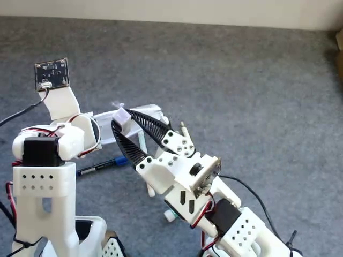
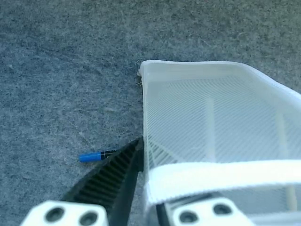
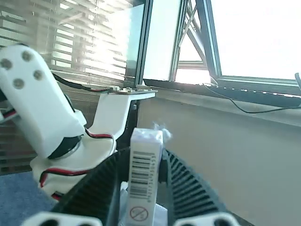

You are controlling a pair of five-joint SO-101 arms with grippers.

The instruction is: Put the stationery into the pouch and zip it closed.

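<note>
Pouch (image 2: 211, 117) rim in left gripper (image 2: 143, 155), pen (image 1: 102, 166) on carpet (image 1: 241, 80) beside it — small box (image 3: 145, 188) in right gripper (image 3: 143, 162), over pouch.

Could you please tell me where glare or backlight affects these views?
Right wrist view: the window is blown out to white, backlighting the small white barcoded block. Left wrist view: sunlight glows through the translucent white mesh pouch. High view: even light on the grey carpet.

Daylight enters through the window (image 3: 254, 37), whose panes glare white; sunlit blinds (image 3: 70, 42) glow beside it. The grey carpet (image 1: 257, 80) is evenly and brightly lit, carrying only soft, faint shadows.
</note>
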